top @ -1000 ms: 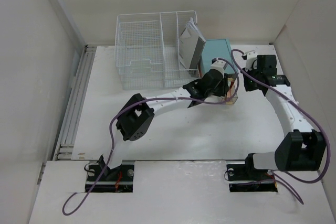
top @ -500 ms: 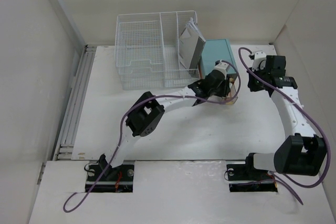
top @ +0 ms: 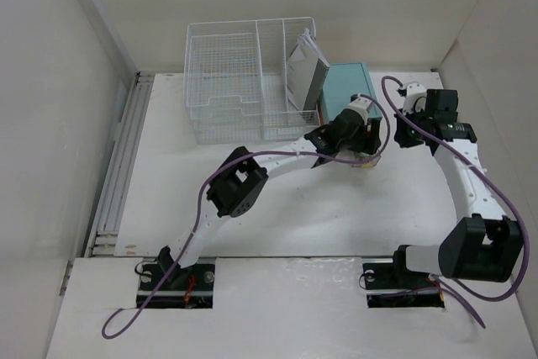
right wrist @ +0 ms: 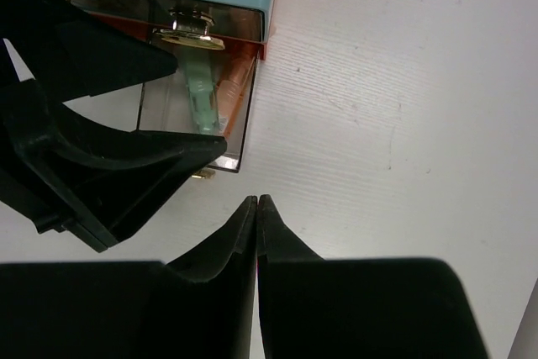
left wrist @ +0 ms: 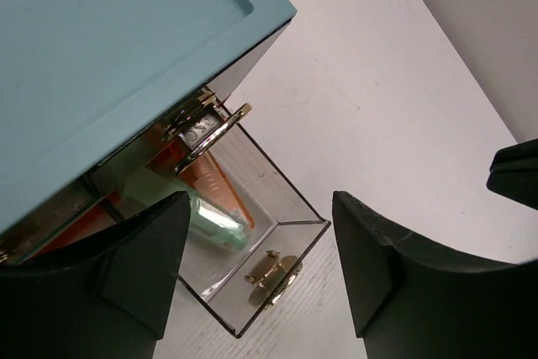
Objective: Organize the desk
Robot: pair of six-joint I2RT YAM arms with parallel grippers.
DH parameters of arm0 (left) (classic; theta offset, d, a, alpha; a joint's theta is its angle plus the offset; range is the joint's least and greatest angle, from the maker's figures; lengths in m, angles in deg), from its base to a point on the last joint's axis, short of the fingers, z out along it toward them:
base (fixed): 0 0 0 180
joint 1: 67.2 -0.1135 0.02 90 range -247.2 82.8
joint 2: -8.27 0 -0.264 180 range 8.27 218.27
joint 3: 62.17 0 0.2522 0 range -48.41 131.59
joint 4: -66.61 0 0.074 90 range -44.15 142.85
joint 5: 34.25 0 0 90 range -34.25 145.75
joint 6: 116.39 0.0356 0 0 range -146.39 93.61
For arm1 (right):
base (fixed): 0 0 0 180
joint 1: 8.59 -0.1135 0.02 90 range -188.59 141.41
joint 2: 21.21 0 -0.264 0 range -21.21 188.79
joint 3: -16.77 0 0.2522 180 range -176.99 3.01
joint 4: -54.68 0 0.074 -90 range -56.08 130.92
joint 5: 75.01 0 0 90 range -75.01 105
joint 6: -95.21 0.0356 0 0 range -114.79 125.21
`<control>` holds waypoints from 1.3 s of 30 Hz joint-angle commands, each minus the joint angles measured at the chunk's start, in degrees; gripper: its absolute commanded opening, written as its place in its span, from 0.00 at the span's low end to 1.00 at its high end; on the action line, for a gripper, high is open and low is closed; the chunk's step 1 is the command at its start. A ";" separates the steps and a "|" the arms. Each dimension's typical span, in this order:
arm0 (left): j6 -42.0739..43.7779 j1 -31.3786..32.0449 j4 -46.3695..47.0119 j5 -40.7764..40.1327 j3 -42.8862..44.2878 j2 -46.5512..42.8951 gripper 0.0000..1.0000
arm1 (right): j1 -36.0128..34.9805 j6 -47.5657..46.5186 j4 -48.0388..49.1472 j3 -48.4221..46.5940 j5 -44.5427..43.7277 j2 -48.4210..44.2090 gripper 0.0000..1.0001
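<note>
**Shut the clear drawer squarely**

Top external: the desk (top: 277, 224) lies under both arms, and the left gripper (top: 363, 147) hangs at the teal drawer box (top: 349, 83).

Left wrist: the jaws stand apart and empty over the pulled-out clear drawer (left wrist: 286, 199). Push its gold handle (left wrist: 269, 271) straight in.

Right wrist: the right gripper (right wrist: 255, 203) is pinched closed and empty. Best keep it aside.

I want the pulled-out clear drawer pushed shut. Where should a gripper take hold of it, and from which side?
Probably the gold handle on the clear drawer's front wall, approached from the front, opposite the teal box. It juts out clear of the panel, while the walls are thin.
</note>
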 commanded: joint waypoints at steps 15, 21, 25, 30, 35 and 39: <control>5.13 5.62 9.84 -9.04 -29.62 -27.23 0.00 | 10.98 -5.02 -11.71 -3.01 25.03 9.53 0.00; 4.43 5.62 12.39 -11.68 -40.79 -30.75 0.00 | 10.98 -9.77 -18.40 -4.77 33.82 19.73 0.00; 3.29 5.09 14.93 -11.68 -44.58 -32.34 0.00 | 10.98 -10.30 -18.40 -4.77 35.15 22.72 0.00; 3.29 5.09 16.44 -11.68 -46.77 -34.09 0.00 | 10.98 -7.84 -16.48 -4.16 36.99 24.58 0.00; 2.23 5.09 17.75 -10.63 -49.06 -36.03 0.00 | 10.46 2.61 -2.78 0.49 32.61 21.24 0.00; 1.62 5.09 18.37 -10.62 -50.47 -38.14 0.00 | 10.46 9.03 1.11 1.03 29.97 21.93 0.00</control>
